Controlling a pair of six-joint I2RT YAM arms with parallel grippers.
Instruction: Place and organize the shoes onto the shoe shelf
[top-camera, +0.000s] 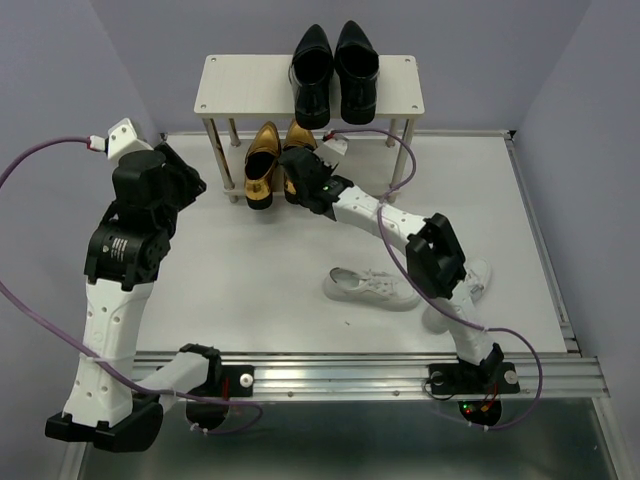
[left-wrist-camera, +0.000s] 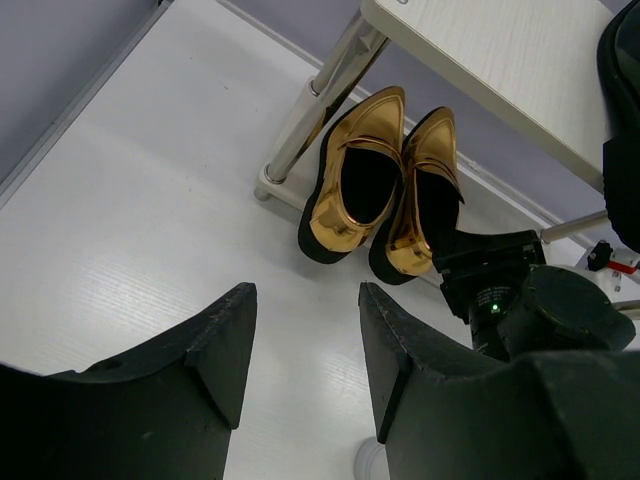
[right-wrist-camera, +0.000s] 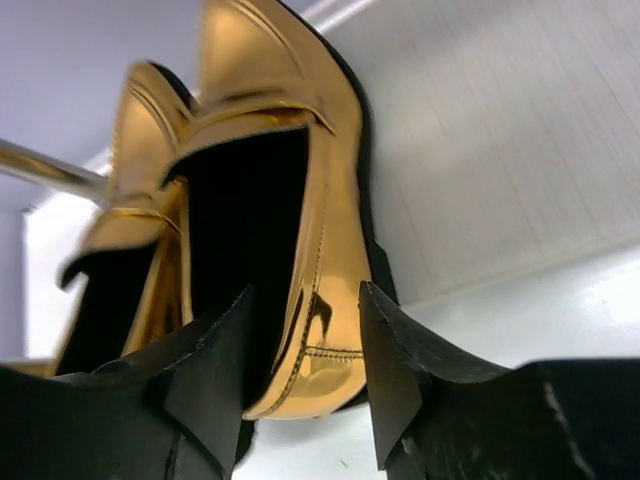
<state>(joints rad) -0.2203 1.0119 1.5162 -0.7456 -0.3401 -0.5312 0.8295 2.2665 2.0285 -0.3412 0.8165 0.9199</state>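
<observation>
Black fingers of the right gripper (right-wrist-camera: 305, 290) fill the bottom of the right wrist view. They stand moderately apart, straddling the heel wall of a gold loafer (right-wrist-camera: 330, 200): one finger is inside the shoe's opening and the other outside. They seem loose, not pinching. Its mate (right-wrist-camera: 140, 200) sits touching it on the left, so the pair looks set down together.

In the top view, both loafers lie at upper centre with their toes tucked under the shoe shelf (top-camera: 250, 85) and their heels poking out toward the arms. Whether they rest on a lower board or on the table (top-camera: 250, 290) cannot be told. Two black dress shoes (top-camera: 312, 75) stand side by side on the right half of the top board, toes pointing away.

The left gripper (left-wrist-camera: 305, 295) hovers at left of centre, fingers parted and holding nothing, aimed at the loafers.

One white sneaker (top-camera: 370, 288) stands upright at lower centre, well apart from the shelf. A second sneaker (top-camera: 478, 272) is partly hidden behind the right arm.

A silver shelf leg stands just left of the loafers, leaving little room there. The top board's left half is bare, probably the spot for the sneakers. To back out, the right gripper should lift clear of the heel before swinging.
</observation>
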